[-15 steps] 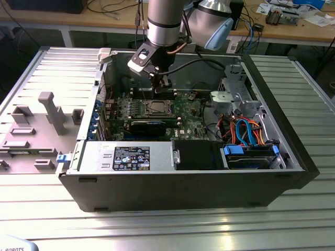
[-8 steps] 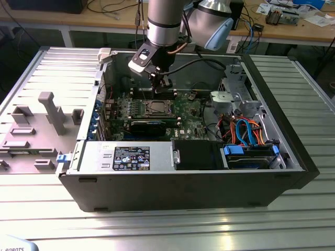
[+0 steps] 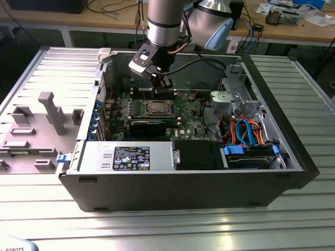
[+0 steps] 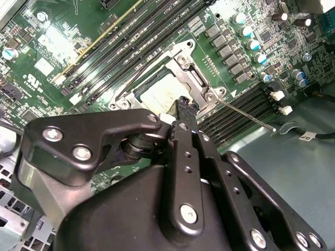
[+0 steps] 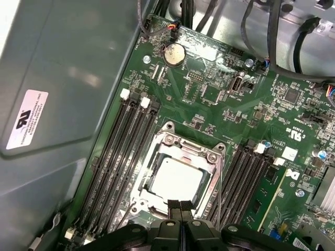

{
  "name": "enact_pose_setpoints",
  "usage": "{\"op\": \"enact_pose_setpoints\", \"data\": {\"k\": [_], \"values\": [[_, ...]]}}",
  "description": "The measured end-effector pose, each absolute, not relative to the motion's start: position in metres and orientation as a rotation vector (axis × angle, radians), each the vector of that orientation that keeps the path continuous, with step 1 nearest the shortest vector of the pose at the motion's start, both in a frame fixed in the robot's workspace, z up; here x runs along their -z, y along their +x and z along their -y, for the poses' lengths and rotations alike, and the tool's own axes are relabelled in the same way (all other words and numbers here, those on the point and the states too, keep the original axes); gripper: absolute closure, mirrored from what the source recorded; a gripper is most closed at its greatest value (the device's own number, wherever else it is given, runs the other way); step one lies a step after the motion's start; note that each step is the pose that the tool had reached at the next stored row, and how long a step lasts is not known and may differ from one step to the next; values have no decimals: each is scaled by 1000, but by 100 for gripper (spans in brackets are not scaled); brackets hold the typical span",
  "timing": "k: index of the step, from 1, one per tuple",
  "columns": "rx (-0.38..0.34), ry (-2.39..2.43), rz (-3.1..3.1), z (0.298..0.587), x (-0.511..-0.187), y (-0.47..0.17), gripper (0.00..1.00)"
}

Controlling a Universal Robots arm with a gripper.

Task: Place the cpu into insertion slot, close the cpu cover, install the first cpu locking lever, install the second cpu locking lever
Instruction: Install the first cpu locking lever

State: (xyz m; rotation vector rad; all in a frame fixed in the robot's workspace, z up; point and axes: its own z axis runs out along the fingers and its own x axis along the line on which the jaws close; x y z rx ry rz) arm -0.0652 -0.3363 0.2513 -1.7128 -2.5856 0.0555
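Pincer [image 5: 180, 208]: two black metal fingers pressed flat together, closed on nothing, tips down at one edge of the cpu cover [image 5: 172, 144]. Whether the tips touch the frame cannot be told. In the second wrist view the pincer [image 4: 186, 112] shows bolted black link plates with silver screw heads.

The cpu [image 5: 175, 180]: a flat square with a matt silver-grey top, lying in the insertion slot [image 3: 157, 108] and seen through the cover's square window. The cover is thin, bright metal with screws at its corners, folded down over the chip.

Locking lever [image 4: 246, 114]: a thin wire rod standing out from a corner of the socket and slanting across the neighbouring memory slots [image 4: 246, 104].

Green circuit board [image 5: 220, 89]: long black memory slots on both sides of the socket, and a round silver coin cell [image 5: 174, 53] set apart from it.

Grey case wall [image 5: 68, 68]: smooth painted metal carrying a white printed label [image 5: 26, 120], too small to read.

Open computer case [image 3: 178, 193]: dark steel box lying on its side on the ribbed metal desk [image 3: 157, 225]. It holds the board, a silver power unit with a black-and-white label [image 3: 132, 158], and orange and blue cables [image 3: 246, 130]. Grey moulded fixtures [image 3: 49, 110] stand on the desk at the exterior view's left.
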Motion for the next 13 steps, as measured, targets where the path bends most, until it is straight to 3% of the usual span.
{"op": "enact_pose_setpoints", "data": {"k": [13], "values": [[-57, -1652, 2626, 336, -251, -65, 89]]}}
